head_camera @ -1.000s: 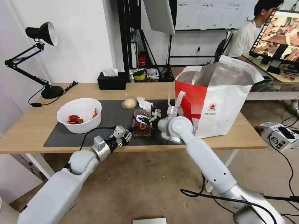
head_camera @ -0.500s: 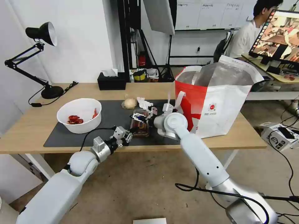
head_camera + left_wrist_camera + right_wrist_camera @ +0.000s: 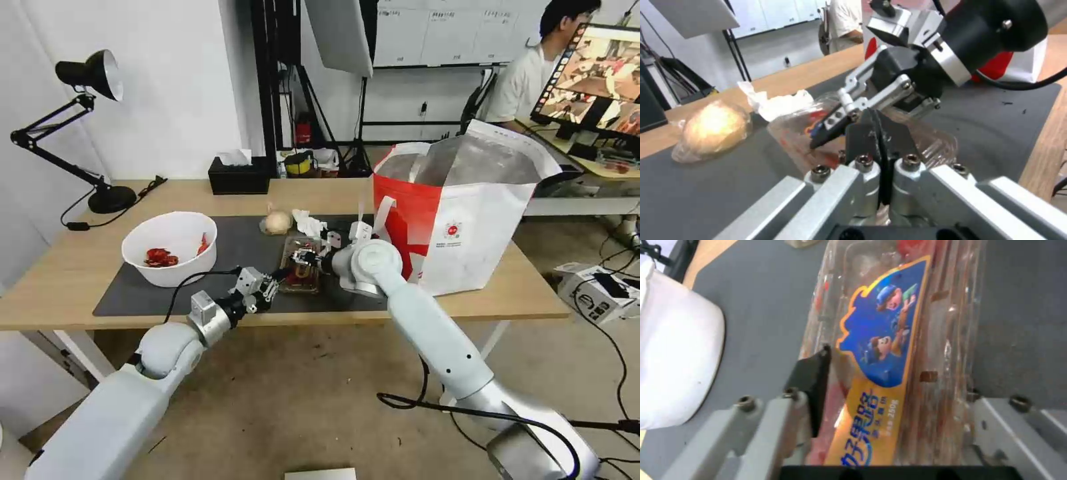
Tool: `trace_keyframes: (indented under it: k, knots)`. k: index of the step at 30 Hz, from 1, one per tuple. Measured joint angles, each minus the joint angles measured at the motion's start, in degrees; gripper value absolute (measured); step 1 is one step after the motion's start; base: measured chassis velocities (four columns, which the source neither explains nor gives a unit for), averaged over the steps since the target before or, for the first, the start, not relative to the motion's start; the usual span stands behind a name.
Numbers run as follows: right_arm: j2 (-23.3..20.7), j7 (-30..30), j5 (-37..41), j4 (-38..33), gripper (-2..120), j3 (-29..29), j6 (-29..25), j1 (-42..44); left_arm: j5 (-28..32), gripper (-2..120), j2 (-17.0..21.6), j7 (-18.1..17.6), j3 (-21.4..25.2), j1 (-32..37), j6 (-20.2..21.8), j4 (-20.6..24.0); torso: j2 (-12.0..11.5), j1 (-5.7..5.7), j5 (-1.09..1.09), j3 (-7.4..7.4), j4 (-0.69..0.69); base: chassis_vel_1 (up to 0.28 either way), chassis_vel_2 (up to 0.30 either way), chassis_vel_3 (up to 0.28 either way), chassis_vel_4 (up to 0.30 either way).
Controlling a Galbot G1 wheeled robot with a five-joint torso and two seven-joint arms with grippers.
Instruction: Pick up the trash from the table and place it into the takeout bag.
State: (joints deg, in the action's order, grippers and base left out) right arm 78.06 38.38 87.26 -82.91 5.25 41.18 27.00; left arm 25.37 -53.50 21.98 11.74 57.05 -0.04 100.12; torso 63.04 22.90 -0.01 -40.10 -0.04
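Both arms are reaching in over the front edge of the counter (image 3: 80, 267), meeting at the clear plastic tray (image 3: 300, 263) that sits on the dark grey mat (image 3: 240, 250) near the mat's front edge, roughly mid-counter. The right hand (image 3: 308, 256) has its fingers spread on either side of the tray; in the right wrist view the tray (image 3: 889, 350), with its blue and orange cartoon label, lies right between the two fingers, one black pad (image 3: 811, 383) against its side, so the hand is open around it but I can't say it's actually squeezing yet. The left hand (image 3: 277, 277) is at the tray's near corner, and in its wrist view the two black fingertips (image 3: 878, 140) are pressed together, closed, sitting at the tray's edge with some clear plastic just beyond them; can't tell if it has pinched any of it. Just behind the tray, toward the back of the mat, are the crumpled white tissue (image 3: 308, 222) and the beige round lump (image 3: 277, 221), side by side. The white bowl (image 3: 170, 247) with red scraps is well off on the left part of the mat. The takeout bag (image 3: 460, 213) stands upright and open-mouthed toward the right end of the counter, just beside the right arm's wrist.
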Motion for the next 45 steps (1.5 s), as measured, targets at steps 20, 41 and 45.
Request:
trace_keyframes:
  k: [20,41,45]
  knots:
    - [-3.2,-11.5,-1.4,-6.6,0,-2.6,-4.7,1.7,1.0,0,0.2,1.2,13.0,13.0,-2.5,3.0,0.0,0.04,0.01,-0.02,0.04,0.0,0.0,0.0,0.0]
    - [-20.9,-11.2,-8.7,-25.6,0,-14.7,-24.9,0.0,4.1,61,-8.4,0.9,24.8,30.5,-2.5,15.1,0.0,0.01,0.03,0.0,0.04,0.0,0.0,0.0,0.0]
    - [-25.0,-9.4,-16.4,-22.3,0,-15.2,-26.1,-1.1,4.6,78,-9.3,0.9,25.6,31.9,-2.5,15.7,0.0,0.02,0.03,0.0,0.03,0.0,0.0,0.0,0.0]
